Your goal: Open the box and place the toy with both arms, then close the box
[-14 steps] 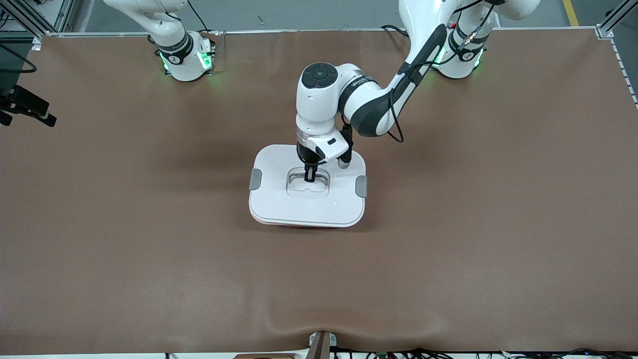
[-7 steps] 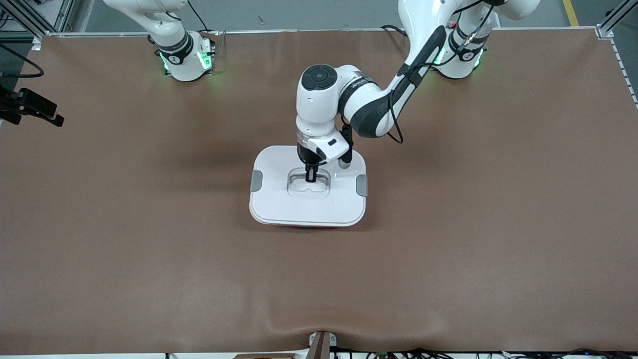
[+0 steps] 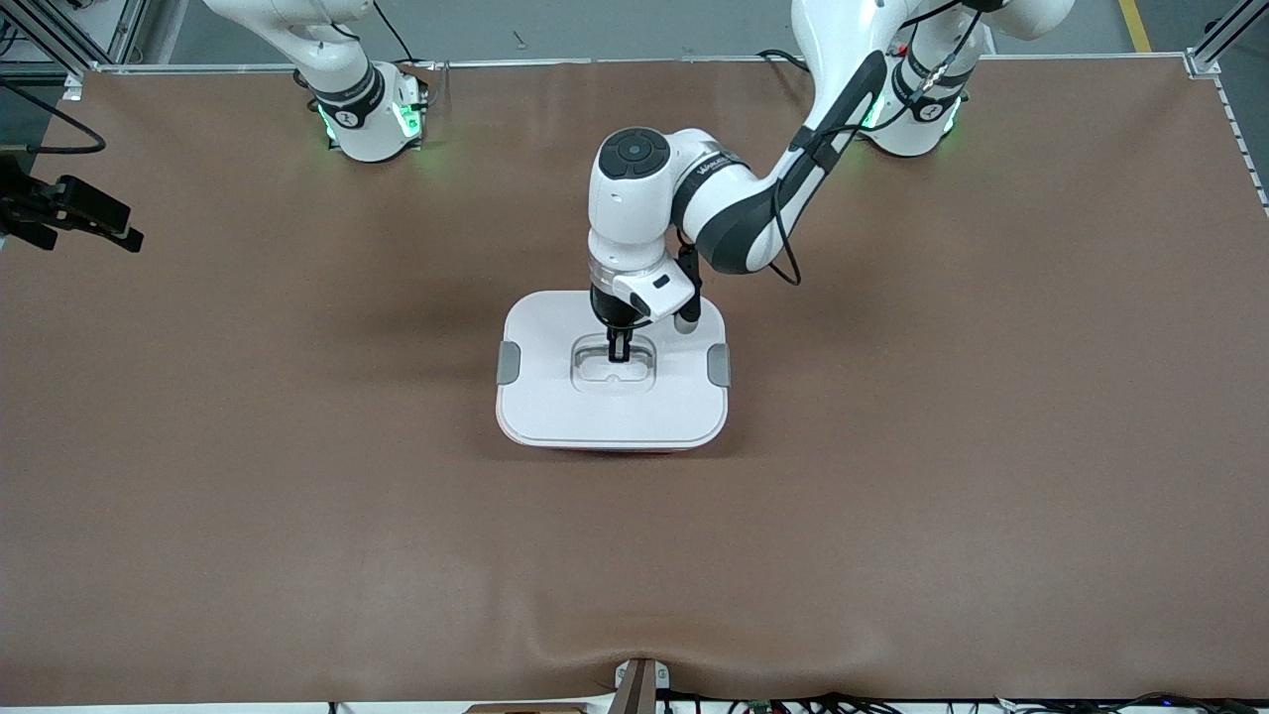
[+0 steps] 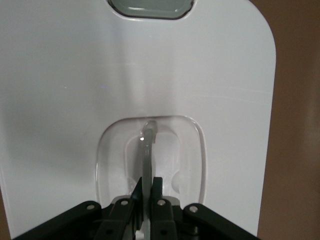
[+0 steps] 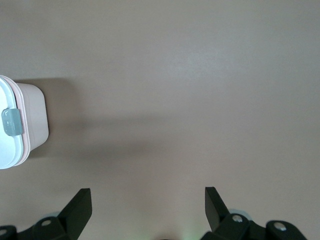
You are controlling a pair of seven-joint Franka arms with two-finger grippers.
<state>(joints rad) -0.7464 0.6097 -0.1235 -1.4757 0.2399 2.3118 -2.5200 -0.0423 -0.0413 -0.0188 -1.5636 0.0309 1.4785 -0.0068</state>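
One left pincer (image 3: 618,354) grips the box (image 3: 612,409) handle (image 4: 147,150).

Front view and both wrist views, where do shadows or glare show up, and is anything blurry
Front view: soft shadow on the mat beside the box, and green glow at both arm bases. Left wrist view: mild sheen on the white lid; the left gripper, shut on the clear handle, looks soft. Right wrist view: the box casts a broad shadow, above the open right gripper.
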